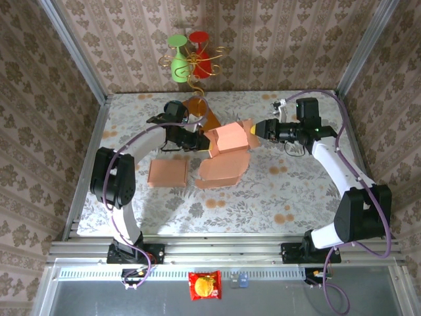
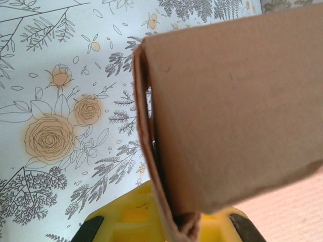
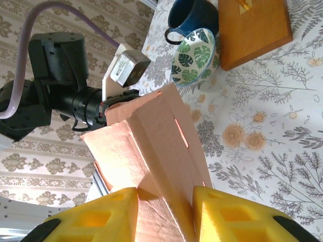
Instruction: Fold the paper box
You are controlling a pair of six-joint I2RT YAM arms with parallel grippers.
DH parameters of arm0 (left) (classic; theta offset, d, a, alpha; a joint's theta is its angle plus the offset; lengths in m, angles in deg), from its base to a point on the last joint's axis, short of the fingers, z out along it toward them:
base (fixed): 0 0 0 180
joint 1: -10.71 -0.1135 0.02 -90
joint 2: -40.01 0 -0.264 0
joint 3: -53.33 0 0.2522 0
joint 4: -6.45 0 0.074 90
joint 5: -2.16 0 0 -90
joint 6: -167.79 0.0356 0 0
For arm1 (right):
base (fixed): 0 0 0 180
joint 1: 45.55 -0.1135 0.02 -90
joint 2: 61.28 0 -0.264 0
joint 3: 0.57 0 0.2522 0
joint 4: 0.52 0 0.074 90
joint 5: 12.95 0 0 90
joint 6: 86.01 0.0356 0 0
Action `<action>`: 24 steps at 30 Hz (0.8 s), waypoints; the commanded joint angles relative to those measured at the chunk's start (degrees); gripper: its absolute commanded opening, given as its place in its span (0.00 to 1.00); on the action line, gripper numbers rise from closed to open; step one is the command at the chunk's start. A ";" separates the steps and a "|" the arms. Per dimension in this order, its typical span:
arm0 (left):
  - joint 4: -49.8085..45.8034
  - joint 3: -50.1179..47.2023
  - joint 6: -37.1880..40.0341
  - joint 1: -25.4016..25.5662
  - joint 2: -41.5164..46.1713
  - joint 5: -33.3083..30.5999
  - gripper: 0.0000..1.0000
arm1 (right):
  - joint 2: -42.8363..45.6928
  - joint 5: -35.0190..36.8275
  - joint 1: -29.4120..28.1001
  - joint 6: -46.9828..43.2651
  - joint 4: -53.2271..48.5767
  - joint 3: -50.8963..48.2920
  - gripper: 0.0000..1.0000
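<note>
The paper box (image 1: 227, 139) is salmon-pink cardboard, partly folded and held up over the middle of the table between both arms. Its lower panel (image 1: 220, 171) hangs down to the tabletop. My left gripper (image 1: 197, 140) holds the box's left edge. In the left wrist view, that gripper (image 2: 184, 224) is shut, its yellow fingers (image 2: 126, 217) pinching a doubled flap (image 2: 232, 111). My right gripper (image 1: 254, 130) comes in from the right. In its wrist view the right gripper (image 3: 164, 201) has a folded wall of the box (image 3: 161, 146) between its yellow fingers (image 3: 106, 217), which are still part open.
A separate flat cardboard piece (image 1: 168, 173) lies left of the box. Behind it stands a wooden base (image 1: 197, 108) with a wire stand carrying green and red glasses (image 1: 187, 52). A blue mug (image 3: 189, 15) and a leaf-patterned bowl (image 3: 194, 55) sit near the wooden base (image 3: 252, 25).
</note>
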 commanded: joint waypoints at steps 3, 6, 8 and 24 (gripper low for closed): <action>-1.50 2.59 -0.13 0.85 0.06 -2.29 0.00 | -0.79 3.82 -1.54 -3.68 -5.10 3.33 0.34; -1.57 2.85 -0.60 1.02 0.34 -2.93 0.00 | -0.96 7.69 -2.77 -5.26 -7.80 4.17 0.34; -1.59 2.94 -0.75 1.03 0.49 -3.15 0.00 | -0.56 9.71 -3.17 -5.55 -8.02 3.93 0.33; -5.67 5.56 -1.24 4.46 1.12 -6.79 0.00 | -0.43 27.36 -7.92 -9.70 -14.62 6.42 0.35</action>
